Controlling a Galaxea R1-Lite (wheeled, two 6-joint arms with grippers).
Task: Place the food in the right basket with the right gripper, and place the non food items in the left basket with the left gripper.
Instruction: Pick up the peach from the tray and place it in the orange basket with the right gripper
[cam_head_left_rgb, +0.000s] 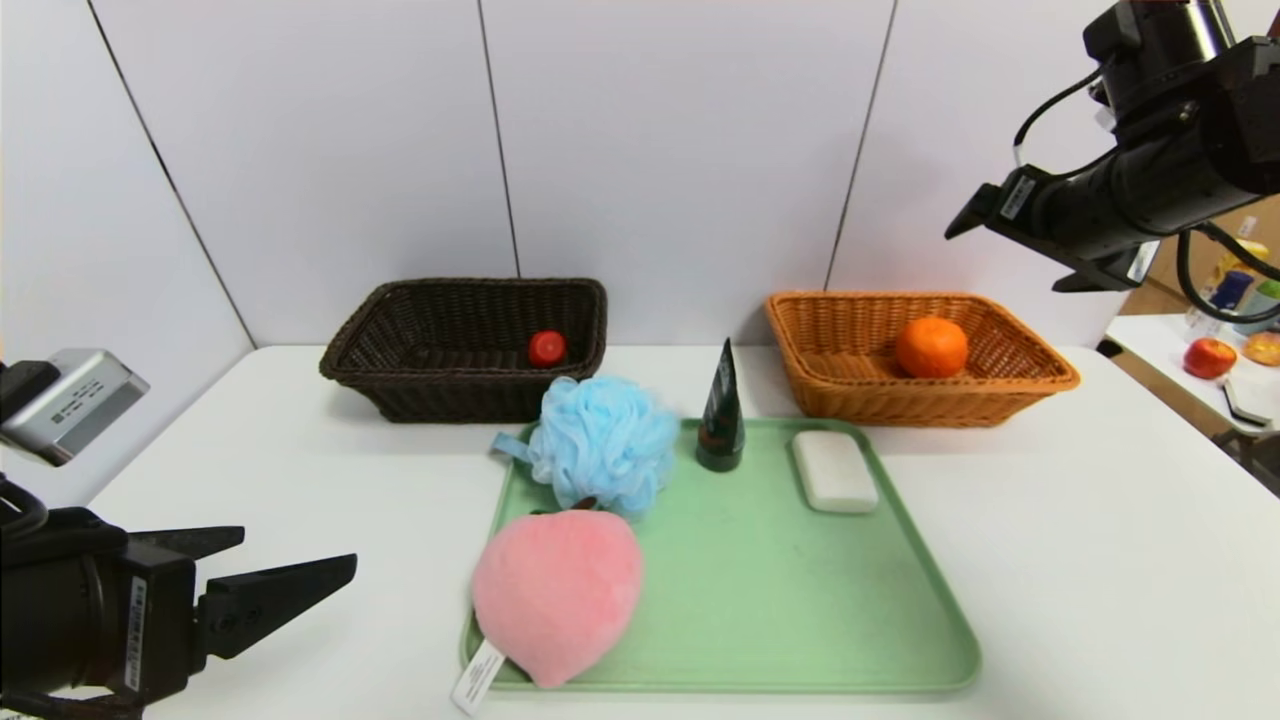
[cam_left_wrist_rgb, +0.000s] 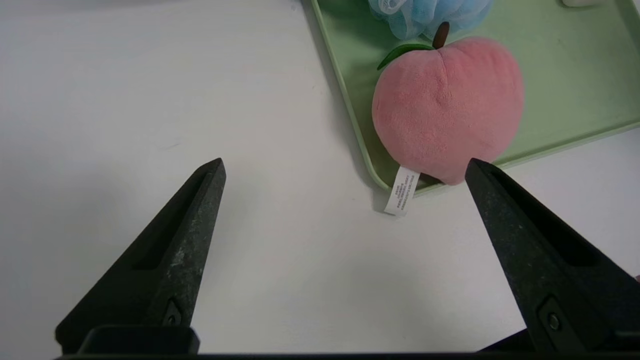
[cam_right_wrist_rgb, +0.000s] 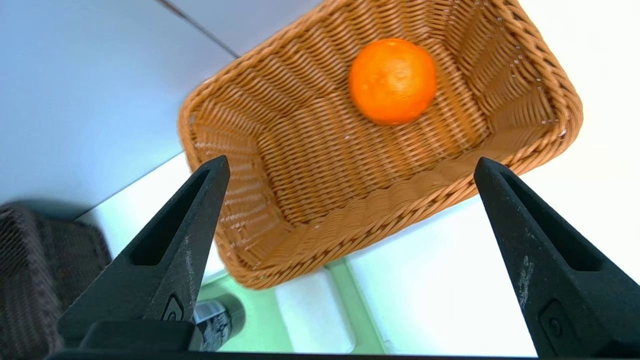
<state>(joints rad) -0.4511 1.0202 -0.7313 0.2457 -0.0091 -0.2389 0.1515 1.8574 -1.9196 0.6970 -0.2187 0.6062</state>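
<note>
While the head view shows its fingertips, the right wrist view shows the black right gripper (cam_right_wrist_rgb: 350, 165) spread wide and empty, high over the light orange-brown wicker basket (cam_head_left_rgb: 1000, 385), where the round orange fruit (cam_head_left_rgb: 931, 346) sits. Left gripper (cam_left_wrist_rgb: 345, 167) likewise open, empty, over bare white table (cam_head_left_rgb: 1100, 560) beside the green tray (cam_head_left_rgb: 800, 600). Pink plush peach (cam_head_left_rgb: 556, 592) overhangs the tray's near-left rim, tag on the table. Fluffy blue bath puff (cam_head_left_rgb: 603, 442), dark tapered tube (cam_head_left_rgb: 721, 415), white soap bar (cam_head_left_rgb: 834, 470) line the far edge. Small red ball (cam_head_left_rgb: 546, 348) lies in the dark brown wicker basket (cam_head_left_rgb: 400, 385).
</note>
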